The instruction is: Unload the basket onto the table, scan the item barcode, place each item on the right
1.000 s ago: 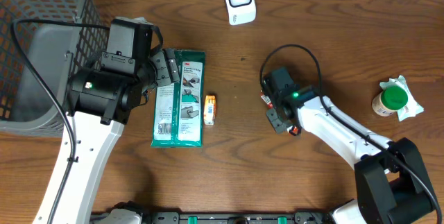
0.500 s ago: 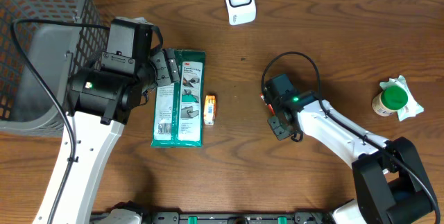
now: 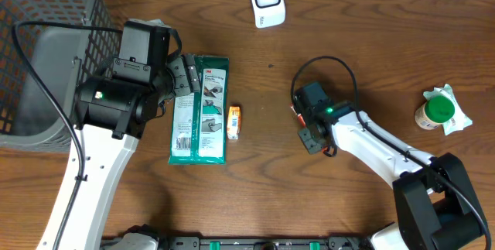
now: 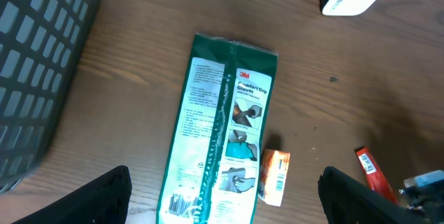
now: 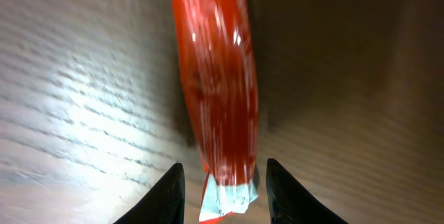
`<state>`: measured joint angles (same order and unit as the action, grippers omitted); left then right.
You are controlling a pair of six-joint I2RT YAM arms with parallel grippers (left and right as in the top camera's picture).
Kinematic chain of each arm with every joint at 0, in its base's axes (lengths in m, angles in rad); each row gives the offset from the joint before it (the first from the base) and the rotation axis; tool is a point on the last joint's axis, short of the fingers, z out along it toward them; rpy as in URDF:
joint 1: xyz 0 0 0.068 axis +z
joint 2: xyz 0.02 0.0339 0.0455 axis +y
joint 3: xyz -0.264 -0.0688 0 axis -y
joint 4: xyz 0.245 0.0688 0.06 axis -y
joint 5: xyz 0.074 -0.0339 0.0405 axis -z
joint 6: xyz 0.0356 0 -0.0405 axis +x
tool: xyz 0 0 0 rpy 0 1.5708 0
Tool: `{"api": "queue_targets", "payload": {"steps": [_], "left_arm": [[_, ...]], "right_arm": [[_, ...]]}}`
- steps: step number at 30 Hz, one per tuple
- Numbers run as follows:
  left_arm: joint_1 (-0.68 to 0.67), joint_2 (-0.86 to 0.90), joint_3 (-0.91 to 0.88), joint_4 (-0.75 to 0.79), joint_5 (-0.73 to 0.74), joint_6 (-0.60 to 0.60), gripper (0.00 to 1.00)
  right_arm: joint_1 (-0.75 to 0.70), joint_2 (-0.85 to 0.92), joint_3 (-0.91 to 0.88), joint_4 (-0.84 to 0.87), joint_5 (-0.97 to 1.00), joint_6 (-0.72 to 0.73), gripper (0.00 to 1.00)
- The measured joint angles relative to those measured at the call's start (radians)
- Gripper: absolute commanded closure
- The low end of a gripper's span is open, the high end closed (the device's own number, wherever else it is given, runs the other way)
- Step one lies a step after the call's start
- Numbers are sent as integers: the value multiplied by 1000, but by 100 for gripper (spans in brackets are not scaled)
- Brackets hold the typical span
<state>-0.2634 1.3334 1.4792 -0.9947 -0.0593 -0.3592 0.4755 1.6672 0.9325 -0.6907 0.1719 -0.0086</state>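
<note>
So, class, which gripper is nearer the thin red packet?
Right. The right gripper straddles the thin red packet; the left gripper hovers over the green glove pack, well away.

We see a flat green glove packet point(image 3: 199, 111) beside a small orange box point(image 3: 233, 121), a grey wire-mesh basket point(image 3: 46, 18), and a green-capped jar point(image 3: 438, 111).

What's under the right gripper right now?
Under the right gripper, a red packet lies on the wooden table, between the fingers. Overhead, the right arm hides most of it; no barcode shows.
</note>
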Motion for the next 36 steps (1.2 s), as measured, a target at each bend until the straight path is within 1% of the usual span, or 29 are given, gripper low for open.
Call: {"api": "queue_targets", "payload": {"steps": [3,7,15,23,28,31,33,34,35,36], "left_arm": [[0,0,0,0,0,0,14],[0,0,0,0,0,0,14],[0,0,0,0,0,0,14],[0,0,0,0,0,0,14],[0,0,0,0,0,0,14],[0,0,0,0,0,0,14],[0,0,0,0,0,0,14],[0,0,0,0,0,0,14],[0,0,0,0,0,0,14],[0,0,0,0,0,0,14]], "right_arm": [[0,0,13,0,-10,0,69],[0,0,13,-9,-21,1,74],[0,0,13,-13,-25,2,76],[0,0,-39,54,-26,4,85],[0,0,-79,86,-25,4,84],[0,-1,-90,101,-23,6,76],[0,-2,-91,102,-19,4,75],[0,-3,-91,103,-18,5,76],[0,-3,-92,105,-18,5,82],[0,-3,-92,106,-19,3,84]]}}
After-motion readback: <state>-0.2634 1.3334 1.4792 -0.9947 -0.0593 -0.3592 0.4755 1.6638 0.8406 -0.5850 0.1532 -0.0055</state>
